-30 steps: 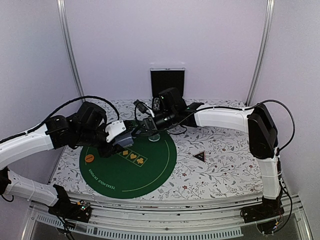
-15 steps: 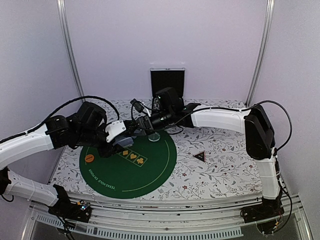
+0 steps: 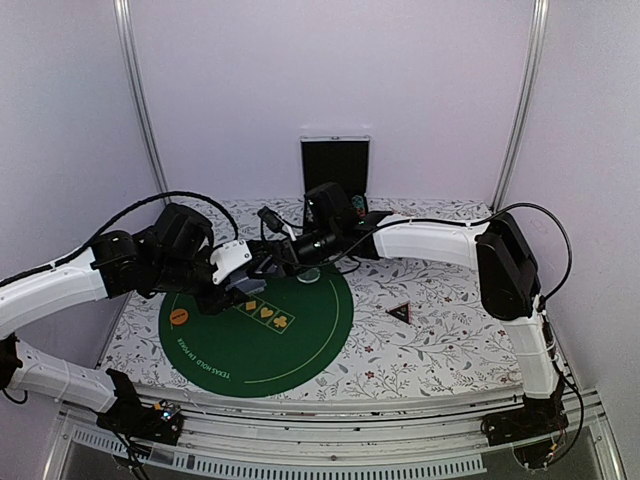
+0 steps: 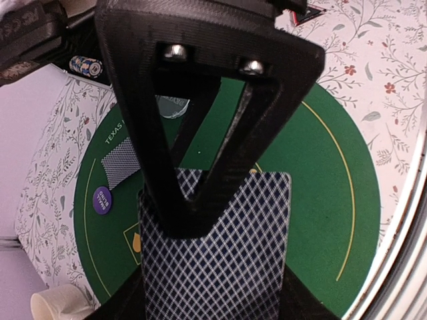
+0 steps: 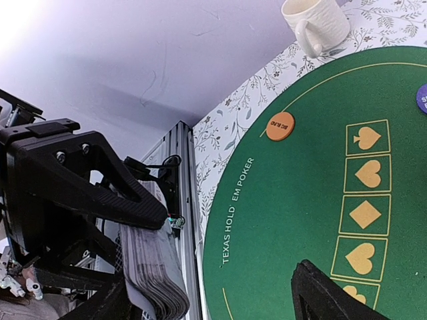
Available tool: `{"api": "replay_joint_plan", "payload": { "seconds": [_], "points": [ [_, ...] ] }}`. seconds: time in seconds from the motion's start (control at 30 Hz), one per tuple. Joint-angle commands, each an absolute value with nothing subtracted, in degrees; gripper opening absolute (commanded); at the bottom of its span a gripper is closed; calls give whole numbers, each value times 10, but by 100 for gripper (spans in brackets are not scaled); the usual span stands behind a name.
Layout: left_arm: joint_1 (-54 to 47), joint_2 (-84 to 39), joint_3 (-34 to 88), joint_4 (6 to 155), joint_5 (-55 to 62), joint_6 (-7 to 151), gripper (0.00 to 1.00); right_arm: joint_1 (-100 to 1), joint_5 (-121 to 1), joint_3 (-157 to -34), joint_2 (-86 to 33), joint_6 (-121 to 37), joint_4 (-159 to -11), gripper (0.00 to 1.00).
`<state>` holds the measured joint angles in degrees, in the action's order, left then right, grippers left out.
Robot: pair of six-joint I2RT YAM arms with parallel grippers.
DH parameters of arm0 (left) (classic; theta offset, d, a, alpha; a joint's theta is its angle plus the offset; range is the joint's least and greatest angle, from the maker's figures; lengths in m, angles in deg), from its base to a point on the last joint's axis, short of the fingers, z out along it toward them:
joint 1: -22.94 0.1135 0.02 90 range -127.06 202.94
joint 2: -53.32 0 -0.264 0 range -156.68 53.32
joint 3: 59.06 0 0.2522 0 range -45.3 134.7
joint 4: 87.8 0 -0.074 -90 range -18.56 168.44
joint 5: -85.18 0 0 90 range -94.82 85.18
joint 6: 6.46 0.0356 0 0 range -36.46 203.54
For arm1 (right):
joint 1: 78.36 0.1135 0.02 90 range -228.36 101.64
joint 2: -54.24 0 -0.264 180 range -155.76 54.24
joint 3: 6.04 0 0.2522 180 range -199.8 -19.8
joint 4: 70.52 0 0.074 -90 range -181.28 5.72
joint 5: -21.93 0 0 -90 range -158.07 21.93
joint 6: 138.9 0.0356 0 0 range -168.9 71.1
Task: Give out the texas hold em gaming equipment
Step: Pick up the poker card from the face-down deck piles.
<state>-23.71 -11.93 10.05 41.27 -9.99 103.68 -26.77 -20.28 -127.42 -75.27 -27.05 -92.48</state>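
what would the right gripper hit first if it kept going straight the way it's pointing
Most likely the deck of cards clamped in the left gripper: the right gripper points leftward at it over the green mat. Depth is unclear, so it might pass beside it.

Blue-latticed card backs (image 4: 220, 267), green mat (image 4: 323, 173)

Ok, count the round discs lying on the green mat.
3. The orange disc sits near the left edge of the green mat, the dark blue disc beside a lone face-down card, the pale disc at the far edge. More may be hidden.
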Motion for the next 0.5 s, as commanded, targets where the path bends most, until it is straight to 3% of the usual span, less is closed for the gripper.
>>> {"api": "replay_joint_plan", "payload": {
  "seconds": [0.0, 0.2, 0.47],
  "points": [
    [-232, -120, 108, 430, -93, 1042, 54, -276, -240, -1276, -745, -293, -962, 76],
    [-233, -120, 109, 430, -94, 1043, 54, -281, -261, -1264, -719, -309, -988, 71],
    [-232, -122, 109, 431, -95, 1044, 54, -281, -250, -1268, -699, -307, -993, 54]
  ]
}}
